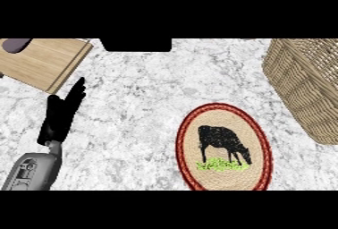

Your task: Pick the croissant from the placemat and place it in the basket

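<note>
The grey-white marble desk (145, 107) carries an oval woven placemat with a black cow (224, 147), a wicker basket (307, 85) and a light wooden board (43, 62).

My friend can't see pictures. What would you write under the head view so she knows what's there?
An oval placemat with a black cow picture lies on a marble counter, with no croissant visible on it. A wicker basket stands at upper right, a wooden board at upper left, and the left robot hand rests open at left.

Oval placemat (224, 147) on the marble counter (145, 89), no croissant visible on it.

The wicker basket (307, 85) stands up and right of the placemat; the left hand (63, 114) rests well to its left, fingers straight, below a wooden board (43, 62).
</note>
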`<state>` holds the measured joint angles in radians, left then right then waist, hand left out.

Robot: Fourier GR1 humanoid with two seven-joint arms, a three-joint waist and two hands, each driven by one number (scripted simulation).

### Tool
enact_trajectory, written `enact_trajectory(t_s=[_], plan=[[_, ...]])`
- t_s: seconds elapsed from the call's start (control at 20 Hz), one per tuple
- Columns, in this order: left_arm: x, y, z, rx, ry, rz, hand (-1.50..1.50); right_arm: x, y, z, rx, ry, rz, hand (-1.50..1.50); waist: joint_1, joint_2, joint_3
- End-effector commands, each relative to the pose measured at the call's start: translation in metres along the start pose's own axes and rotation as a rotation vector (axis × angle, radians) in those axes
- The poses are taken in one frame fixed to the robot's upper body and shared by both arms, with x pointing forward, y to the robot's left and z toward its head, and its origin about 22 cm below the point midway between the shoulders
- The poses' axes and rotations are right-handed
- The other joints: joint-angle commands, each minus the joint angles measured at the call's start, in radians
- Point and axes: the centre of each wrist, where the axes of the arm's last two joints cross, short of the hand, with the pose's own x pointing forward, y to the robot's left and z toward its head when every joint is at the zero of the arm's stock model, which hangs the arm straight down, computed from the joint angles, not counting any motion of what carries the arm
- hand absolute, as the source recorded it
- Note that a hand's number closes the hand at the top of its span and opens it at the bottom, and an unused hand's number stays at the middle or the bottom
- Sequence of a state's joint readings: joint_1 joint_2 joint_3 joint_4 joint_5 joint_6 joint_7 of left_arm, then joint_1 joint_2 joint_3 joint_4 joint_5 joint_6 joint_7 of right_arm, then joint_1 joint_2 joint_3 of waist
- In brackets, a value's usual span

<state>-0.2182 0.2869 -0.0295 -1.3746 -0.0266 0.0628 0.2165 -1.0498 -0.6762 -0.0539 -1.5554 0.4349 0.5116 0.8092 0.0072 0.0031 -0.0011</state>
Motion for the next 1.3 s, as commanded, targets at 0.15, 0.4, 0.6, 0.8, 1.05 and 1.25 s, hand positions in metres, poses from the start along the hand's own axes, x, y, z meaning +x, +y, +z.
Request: enact_trajectory(t_s=[0.15, 0.4, 0.6, 0.8, 1.05, 1.25], plan=[[0.015, 0.001, -0.006, -0.007, -0.005, 0.008, 0.0, -0.077, -0.014, -0.028, 0.028, 0.109, 0.154, 1.5, -0.002, 0.002, 0.002], [0.007, 0.012, 0.005, 0.01, -0.003, 0.007, 0.0, -0.127, -0.002, -0.036, 0.013, 0.09, 0.117, 1.5, 0.002, -0.001, 0.002], [0.016, 0.002, -0.013, 0.007, 0.003, 0.017, 0.0, -0.168, 0.015, -0.045, 0.064, 0.039, 0.107, 1.5, -0.002, 0.003, 0.002], [0.0, -0.004, 0.002, -0.006, 0.003, 0.004, 0.0, -0.187, 0.037, -0.052, 0.089, 0.018, 0.087, 1.5, 0.005, 0.001, 0.002], [-0.002, -0.012, -0.002, -0.021, 0.005, 0.008, 0.0, -0.201, 0.052, -0.061, 0.134, 0.037, 0.121, 1.5, 0.006, 0.001, 0.001], [0.018, -0.009, -0.008, -0.013, -0.006, -0.005, 0.0, -0.207, 0.071, -0.069, 0.218, 0.079, 0.004, 1.5, 0.007, 0.001, 0.001]])
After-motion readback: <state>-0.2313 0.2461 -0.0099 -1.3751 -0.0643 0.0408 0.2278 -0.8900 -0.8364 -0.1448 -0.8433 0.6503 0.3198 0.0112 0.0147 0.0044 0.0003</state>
